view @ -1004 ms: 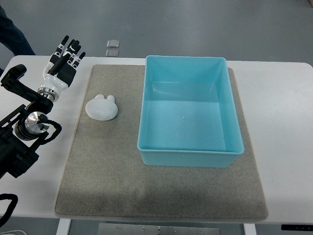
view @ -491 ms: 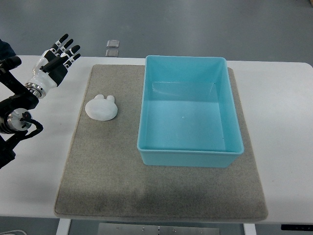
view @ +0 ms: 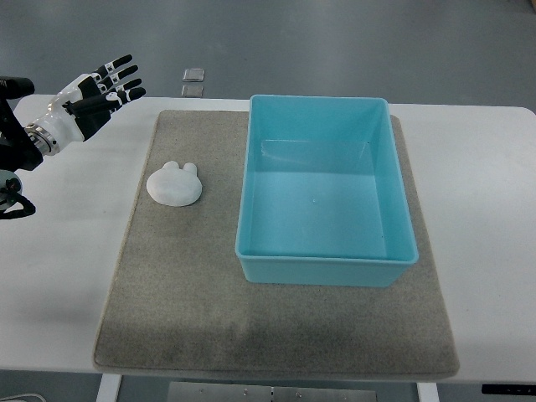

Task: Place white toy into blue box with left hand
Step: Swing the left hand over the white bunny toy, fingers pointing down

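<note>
White toy (view: 174, 183) aside for a moment, the biggest thing in view is the white counter (view: 490, 201), smooth and flat, spanning the picture. On it lies a large grey mat (view: 193, 293), rectangular with rounded corners and a felt-like, slightly fuzzy surface. The blue box (view: 325, 264) sits on the mat's right half: a glossy turquoise plastic tub, rectangular, open at the top, with rounded corners and nothing in it. The left hand (view: 92, 96) shows at the upper left, its arm coming in from the left edge; it hovers above the bare counter, off the mat, with its black-and-white fingers (view: 121, 75) spread apart and pointing right, holding and touching nothing. The white toy rests on the mat's left part, a small, matte, rounded lump with two little ear-like bumps at its far edge. It lies apart from the hand, nearer the camera and to the hand's right, between the hand and the box. Two small square pieces (view: 193, 82) lie beyond the counter's far edge.
</note>
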Controlling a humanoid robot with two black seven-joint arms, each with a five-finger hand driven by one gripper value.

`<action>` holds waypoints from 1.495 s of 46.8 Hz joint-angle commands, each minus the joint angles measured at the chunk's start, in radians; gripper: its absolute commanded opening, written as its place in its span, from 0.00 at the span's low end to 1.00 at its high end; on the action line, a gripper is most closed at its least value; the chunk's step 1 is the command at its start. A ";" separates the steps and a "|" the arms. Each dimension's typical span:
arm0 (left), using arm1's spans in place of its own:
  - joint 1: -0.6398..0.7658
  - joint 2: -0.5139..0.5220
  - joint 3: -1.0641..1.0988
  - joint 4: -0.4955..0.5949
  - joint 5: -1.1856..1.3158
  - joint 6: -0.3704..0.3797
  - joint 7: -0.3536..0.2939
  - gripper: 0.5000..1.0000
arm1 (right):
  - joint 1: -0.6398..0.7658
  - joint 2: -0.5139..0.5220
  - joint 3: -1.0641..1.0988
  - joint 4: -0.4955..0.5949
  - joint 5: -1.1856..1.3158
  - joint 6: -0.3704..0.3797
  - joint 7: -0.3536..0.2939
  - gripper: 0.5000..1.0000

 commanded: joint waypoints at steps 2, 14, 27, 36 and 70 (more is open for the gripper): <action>-0.054 0.038 0.097 -0.022 0.000 -0.001 0.000 0.99 | 0.000 0.000 0.000 0.000 0.000 0.000 -0.001 0.87; -0.154 0.087 0.296 -0.086 0.001 -0.007 0.000 0.99 | 0.000 0.000 0.000 0.000 0.000 0.000 -0.001 0.87; -0.321 0.175 0.510 -0.226 0.116 0.000 0.000 0.97 | 0.000 0.000 0.000 0.000 0.000 0.000 0.000 0.87; -0.381 0.221 0.559 -0.264 0.300 0.026 0.000 0.97 | 0.000 0.000 0.000 0.000 0.000 0.000 0.000 0.87; -0.476 0.280 0.562 -0.440 0.741 0.075 0.000 0.98 | 0.000 0.000 0.000 0.000 0.000 0.000 -0.001 0.87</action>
